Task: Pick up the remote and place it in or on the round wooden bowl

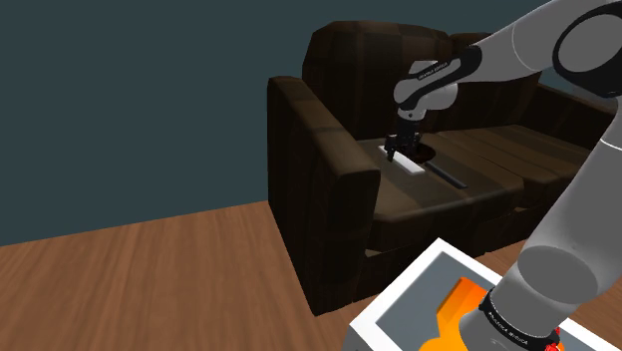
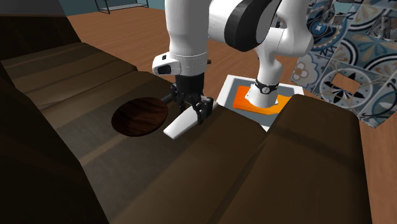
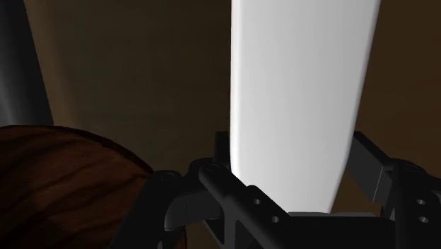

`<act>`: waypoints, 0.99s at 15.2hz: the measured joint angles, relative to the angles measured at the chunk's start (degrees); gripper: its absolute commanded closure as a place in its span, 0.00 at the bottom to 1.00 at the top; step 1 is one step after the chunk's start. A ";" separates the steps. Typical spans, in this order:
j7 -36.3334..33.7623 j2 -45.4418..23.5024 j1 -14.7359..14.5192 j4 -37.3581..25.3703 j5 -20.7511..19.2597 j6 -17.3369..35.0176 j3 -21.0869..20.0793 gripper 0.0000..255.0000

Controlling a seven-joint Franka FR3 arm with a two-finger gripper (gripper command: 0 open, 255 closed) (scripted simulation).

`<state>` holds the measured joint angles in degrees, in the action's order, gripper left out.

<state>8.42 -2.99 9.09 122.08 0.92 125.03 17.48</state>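
The remote (image 2: 184, 123) is drawn as a plain white, flat bar. My black gripper (image 2: 194, 105) is shut on one end of it, and the other end slants down toward the sofa seat. The round dark wooden bowl (image 2: 139, 116) lies on the seat just beside the remote, on the second exterior view's left. In the shoulder view the gripper (image 1: 402, 148) hangs over the seat with the remote (image 1: 408, 164) under it and the bowl (image 1: 426, 153) right behind. In the wrist view the remote (image 3: 300, 92) runs out from between the fingers (image 3: 220, 180), with the bowl (image 3: 63, 184) close alongside.
All this sits on a dark brown sofa (image 1: 329, 189) with a high armrest and backrest around the seat. A thin dark bar (image 1: 451, 178) lies on the cushion near the remote. The white stand with its orange patch (image 2: 257, 98) is in front of the sofa, on a wooden floor (image 1: 150, 279).
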 measured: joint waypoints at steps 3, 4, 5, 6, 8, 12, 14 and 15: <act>-0.23 1.18 -0.01 -1.15 -0.45 -2.28 0.04 1.00; -0.38 1.44 -0.07 -1.61 -0.54 -2.98 0.00 1.00; -0.43 1.81 -0.06 -1.88 -0.67 -3.61 0.01 1.00; -0.43 2.04 -0.04 -2.39 -0.76 -4.34 0.04 1.00; -0.84 2.84 -0.18 -3.18 -1.04 -5.88 -0.09 1.00; -0.91 3.53 -0.17 -5.35 -1.26 -8.73 -0.08 1.00; 0.82 1.82 0.59 -8.06 -0.67 -9.81 0.68 1.00; 1.91 1.07 1.10 -9.07 -0.39 -10.12 1.16 1.00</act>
<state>10.33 -1.92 10.19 113.01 0.53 114.91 18.64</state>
